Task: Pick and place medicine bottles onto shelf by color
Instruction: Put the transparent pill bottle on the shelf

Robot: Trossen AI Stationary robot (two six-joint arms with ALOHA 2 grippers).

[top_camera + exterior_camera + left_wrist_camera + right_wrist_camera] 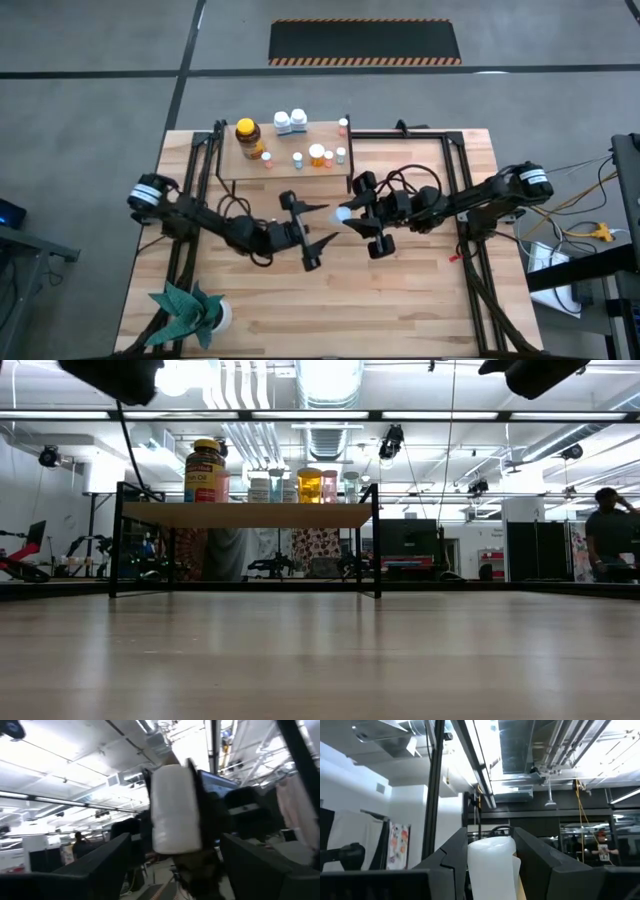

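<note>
Here the right hand (350,214) pinches a white bottle (343,213) above mid-worktop (400,300); the left hand (322,222) faces it, fingers spread wide, just beside it. The other bottles (317,154) and amber jar (246,134) stand on the shelf (290,166)

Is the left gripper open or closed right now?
Open. From above, the left gripper has its fingers spread wide, while the right gripper holds the white bottle.

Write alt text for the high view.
Above a wooden table, the right gripper holds a small white bottle facing the open left gripper. Behind them, a small shelf carries several medicine bottles, including an amber jar.
</note>
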